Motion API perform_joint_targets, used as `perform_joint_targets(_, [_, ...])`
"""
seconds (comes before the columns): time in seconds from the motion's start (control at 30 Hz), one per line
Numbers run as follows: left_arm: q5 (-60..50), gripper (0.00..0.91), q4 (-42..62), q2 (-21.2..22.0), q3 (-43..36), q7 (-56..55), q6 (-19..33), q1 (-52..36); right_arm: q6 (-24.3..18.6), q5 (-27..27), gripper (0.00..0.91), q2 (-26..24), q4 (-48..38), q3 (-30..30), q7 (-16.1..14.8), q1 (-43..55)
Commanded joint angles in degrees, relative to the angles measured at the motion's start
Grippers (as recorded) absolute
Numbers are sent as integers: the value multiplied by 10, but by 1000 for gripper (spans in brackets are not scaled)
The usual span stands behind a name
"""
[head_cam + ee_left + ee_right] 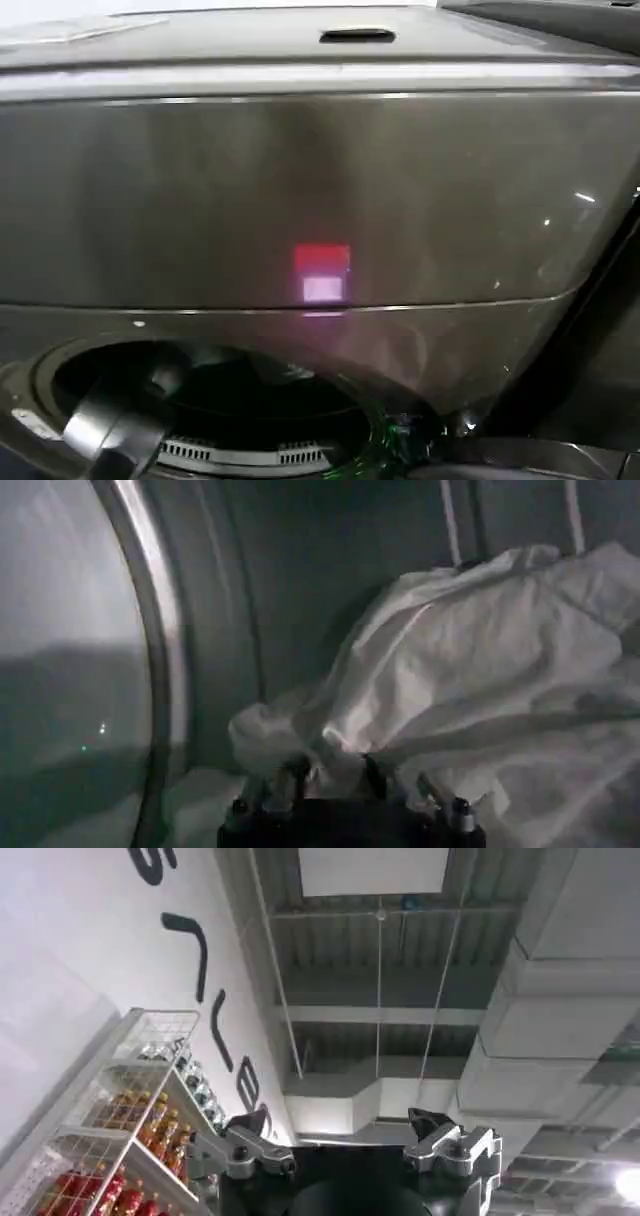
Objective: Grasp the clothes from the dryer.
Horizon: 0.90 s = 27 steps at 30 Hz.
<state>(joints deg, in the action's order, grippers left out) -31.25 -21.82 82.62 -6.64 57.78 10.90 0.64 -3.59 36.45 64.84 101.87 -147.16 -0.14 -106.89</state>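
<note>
- The clothes (470,670) are seen in the left wrist view as one soft, crumpled bundle of pale grey-white fabric, heaped in loose folds inside the drum of the dryer (300,190).
- The bundle is lying against the dark, ribbed drum wall, with one rounded fold hanging low toward the left gripper (330,780).
- The left gripper is placed inside the drum, right at the lower edge of the fabric; its dark fingers (293,777) are set narrowly, with a fold of the cloth lying between and over them, though it cannot be told whether the cloth is pinched.
- One dryer is seen from the head view: a dark bronze-grey metal front with one red light (322,258) on its panel and a pale glow just below it.
- The round porthole (200,400) is seen open at the bottom of the head view, and the left arm (110,425) is reaching into it.
- The right gripper (350,1148) is held away from the machine, pointed up toward a ceiling, with its two fingers spread wide and nothing between them.
- One wire shelf (110,1138) of bottles is seen beside it.
</note>
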Motion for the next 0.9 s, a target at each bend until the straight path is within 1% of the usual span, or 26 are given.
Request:
perform_joint_targets(0.03, [17,0,-6,1,0,-4,1,-3,-1,0,907,1,-2,0,0,1])
perform_joint_targets(0.17, [45,0,-24,-3,17,-34,-5,9,-3,-1,907,0,-5,0,-1,1])
perform_joint_targets(0.23, [56,0,-33,-2,40,-55,-14,21,-4,-2,907,-3,-8,1,-1,2])
perform_joint_targets(0.3, [85,0,-62,-4,66,-106,-25,46,-6,-3,907,-3,-9,3,-1,3])
perform_joint_targets(0.4, [161,0,-142,-11,105,-175,-58,96,-11,-11,907,-2,-10,10,-1,8])
perform_joint_targets(0.5, [227,0,-234,-9,135,-287,-88,136,-11,-11,907,-2,-7,19,0,15])
perform_joint_targets(0.57, [260,0,-287,-7,154,-358,-110,167,-13,-13,907,-2,-9,23,0,18])
perform_joint_targets(0.6, [263,0,-307,-2,169,-373,-115,178,-13,-14,907,-2,-10,25,0,19])
perform_joint_targets(0.67, [276,0,-344,4,192,-458,-120,202,-13,-14,907,-3,-9,27,1,21])
perform_joint_targets(0.73, [288,0,-388,10,213,-514,-119,236,-13,-14,907,-3,-10,28,1,22])
perform_joint_targets(0.77, [291,0,-405,13,223,-538,-110,248,-13,-14,907,-4,-11,28,1,22])
perform_joint_targets(0.9, [295,0,-467,24,256,-618,-56,298,-13,-14,907,-5,-12,28,3,23])
